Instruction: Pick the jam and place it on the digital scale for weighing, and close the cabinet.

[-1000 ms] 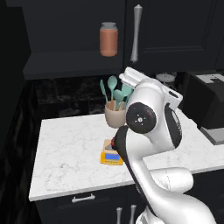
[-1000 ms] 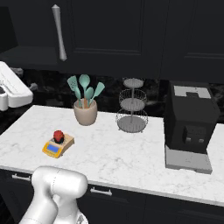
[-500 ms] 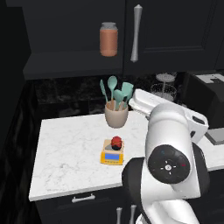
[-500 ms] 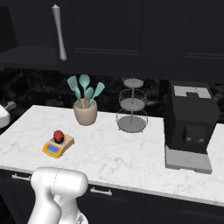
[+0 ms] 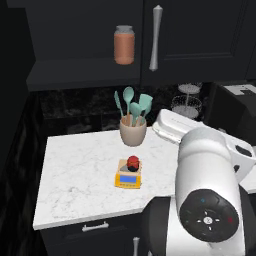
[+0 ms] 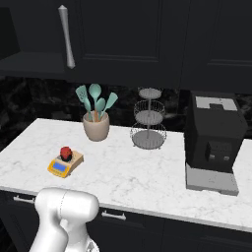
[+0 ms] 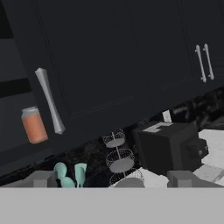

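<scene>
Well, here is how it stood.
Jam: the small red jar (image 5: 133, 161) with its dark lid sat upside down on top of the digital scale (image 5: 128, 175), apart from any finger of the robot.
Digital scale: the flat yellow-orange square lay on the white marble counter (image 5: 75, 170), blue display turned toward the counter's front edge, a little in front of the utensil cup (image 5: 133, 132).
Utensil cup: a beige pot that held teal spoons and spatulas (image 6: 94, 101), standing near the dark backsplash.
Wire stand: a three-tier grey wire rack (image 6: 147, 120) stood just beside the cup, between it and the coffee machine (image 6: 214, 141).
Coffee machine: a black box on a grey base, at the far right end of the counter as seen from the right base view.
Cabinet: the black upper wall cabinet (image 6: 128, 39) had one panelled door shut, its long silver bar handle (image 5: 155, 38) hanging vertical; the compartment beside that handle stood open, and I could not make out its door.
Shelf: inside the open compartment a tall orange-brown jar (image 5: 124, 45) with a grey lid stood upright, close to the handle.
Gripper: the two fingertips (image 7: 44, 179) were spread wide with nothing between them (image 7: 113, 180), raised and aimed at the cabinet front, the handle and orange-brown jar up and to one side in the hand view.
Arm: the white arm (image 5: 207, 185) bulked low in the left base view, well clear of the scale.
</scene>
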